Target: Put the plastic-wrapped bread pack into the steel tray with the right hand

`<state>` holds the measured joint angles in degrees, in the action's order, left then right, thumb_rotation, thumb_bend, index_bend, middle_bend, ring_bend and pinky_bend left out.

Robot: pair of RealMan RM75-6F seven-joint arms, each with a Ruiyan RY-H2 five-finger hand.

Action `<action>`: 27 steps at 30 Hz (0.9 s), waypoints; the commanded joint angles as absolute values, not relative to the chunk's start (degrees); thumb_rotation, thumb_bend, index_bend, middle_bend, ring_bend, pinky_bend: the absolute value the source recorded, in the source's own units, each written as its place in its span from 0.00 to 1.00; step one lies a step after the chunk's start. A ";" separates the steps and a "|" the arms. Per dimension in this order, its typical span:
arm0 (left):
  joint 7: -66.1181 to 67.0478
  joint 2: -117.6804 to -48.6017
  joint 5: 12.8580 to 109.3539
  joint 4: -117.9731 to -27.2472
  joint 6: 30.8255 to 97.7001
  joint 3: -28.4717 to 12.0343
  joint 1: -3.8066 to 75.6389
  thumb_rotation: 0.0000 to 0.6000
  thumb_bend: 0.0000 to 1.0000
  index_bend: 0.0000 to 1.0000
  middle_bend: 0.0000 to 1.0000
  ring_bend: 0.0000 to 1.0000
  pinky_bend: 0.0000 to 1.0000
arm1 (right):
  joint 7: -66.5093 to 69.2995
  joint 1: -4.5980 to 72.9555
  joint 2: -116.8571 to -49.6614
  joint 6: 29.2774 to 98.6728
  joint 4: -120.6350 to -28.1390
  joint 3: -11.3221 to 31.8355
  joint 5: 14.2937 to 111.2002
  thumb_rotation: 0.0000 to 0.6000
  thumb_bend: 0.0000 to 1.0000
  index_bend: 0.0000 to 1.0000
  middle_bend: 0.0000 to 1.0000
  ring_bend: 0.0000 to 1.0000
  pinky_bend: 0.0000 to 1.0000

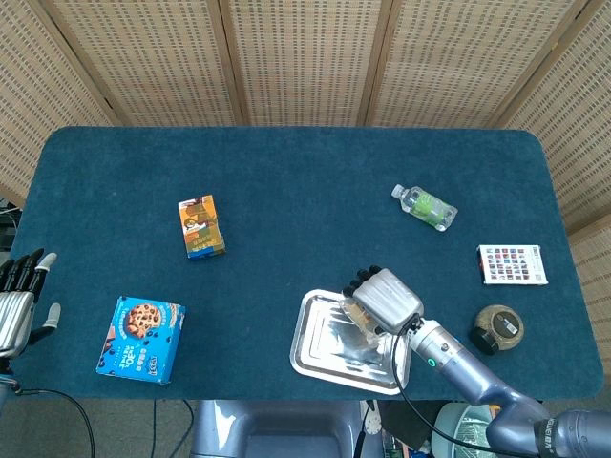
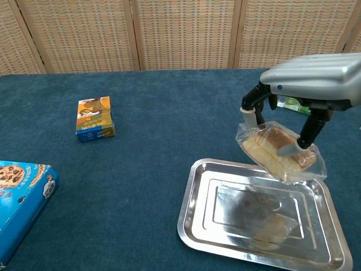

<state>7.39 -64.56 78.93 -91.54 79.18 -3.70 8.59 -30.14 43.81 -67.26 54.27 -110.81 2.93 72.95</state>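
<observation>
Head view: high, looking down, whole table [image 1: 286,172]. Chest view: low, near, forward. Both share steel tray [image 1: 320,353].
</observation>
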 commanded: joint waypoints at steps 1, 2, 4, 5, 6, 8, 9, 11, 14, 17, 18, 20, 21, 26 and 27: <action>7.36 -64.53 79.02 -91.62 79.33 -3.68 8.52 1.00 0.49 0.00 0.00 0.00 0.00 | -31.03 43.44 -67.61 54.83 -111.72 2.45 73.54 1.00 0.23 0.44 0.52 0.31 0.36; 7.34 -64.51 79.14 -91.71 79.50 -3.68 8.47 1.00 0.49 0.00 0.00 0.00 0.00 | -31.40 43.26 -67.73 55.05 -112.05 2.24 73.79 1.00 0.23 0.44 0.52 0.31 0.36; 7.35 -64.48 79.33 -91.81 79.81 -3.62 8.33 1.00 0.49 0.00 0.00 0.00 0.00 | -31.91 42.95 -67.89 55.41 -112.52 1.92 74.05 1.00 0.23 0.44 0.52 0.31 0.36; 7.36 -64.47 79.43 -91.84 79.95 -3.60 8.28 1.00 0.49 0.00 0.00 0.00 0.00 | -32.12 42.80 -67.99 55.55 -112.72 1.75 74.18 1.00 0.23 0.44 0.52 0.31 0.36; 7.37 -64.47 79.50 -91.88 80.03 -3.57 8.25 1.00 0.49 0.00 0.00 0.00 0.00 | -32.35 42.63 -68.08 55.74 -112.93 1.56 74.32 1.00 0.23 0.44 0.52 0.31 0.36; 7.41 -64.46 79.61 -91.94 80.14 -3.55 8.21 1.00 0.49 0.00 0.00 0.00 0.00 | -32.86 42.29 -68.24 56.17 -113.27 1.29 74.51 1.00 0.23 0.44 0.52 0.31 0.36; 7.44 -64.45 79.72 -91.96 80.18 -3.51 8.20 1.00 0.49 0.00 0.00 0.00 0.00 | -33.30 42.03 -68.34 56.51 -113.61 1.09 74.65 1.00 0.23 0.44 0.52 0.31 0.36; 7.44 -64.43 79.95 -92.02 80.24 -3.42 8.19 1.00 0.49 0.00 0.00 0.00 0.00 | -34.00 41.60 -68.52 57.12 -114.13 0.81 74.85 1.00 0.23 0.44 0.52 0.31 0.36; 7.43 -64.36 80.33 -92.11 80.46 -3.31 8.13 1.00 0.49 0.00 0.00 0.00 0.00 | -35.01 41.04 -68.83 57.79 -114.74 0.32 75.13 1.00 0.23 0.44 0.52 0.31 0.36; 7.24 -64.17 80.91 -92.24 80.88 -3.17 8.00 1.00 0.50 0.00 0.00 0.00 0.00 | -36.51 40.46 -69.39 58.50 -115.42 -0.16 75.22 1.00 0.23 0.44 0.52 0.31 0.36; 7.20 -64.13 81.03 -92.25 80.98 -3.14 7.95 1.00 0.50 0.00 0.00 0.00 0.00 | -36.88 40.32 -69.52 58.68 -115.65 -0.27 75.25 1.00 0.23 0.44 0.52 0.31 0.36; 6.99 -63.99 81.39 -92.24 81.27 -3.06 7.85 1.00 0.49 0.00 0.00 0.00 0.00 | -38.26 39.82 -70.03 59.42 -116.35 -0.58 75.37 1.00 0.23 0.44 0.52 0.31 0.36; 6.92 -63.94 81.48 -92.22 81.33 -3.03 7.81 1.00 0.49 0.00 0.00 0.00 0.00 | -38.81 39.60 -70.24 59.72 -116.61 -0.71 75.39 1.00 0.23 0.44 0.52 0.31 0.36; 6.58 -63.77 82.30 -92.12 81.94 -2.79 7.57 1.00 0.49 0.00 0.00 0.00 0.00 | -41.17 38.68 -71.10 60.85 -117.40 -1.33 75.46 1.00 0.23 0.44 0.52 0.31 0.36; 6.49 -63.72 82.57 -92.16 82.21 -2.73 7.46 1.00 0.50 0.00 0.00 0.00 0.00 | -41.65 38.48 -71.26 60.99 -117.47 -1.46 75.23 1.00 0.23 0.44 0.52 0.31 0.36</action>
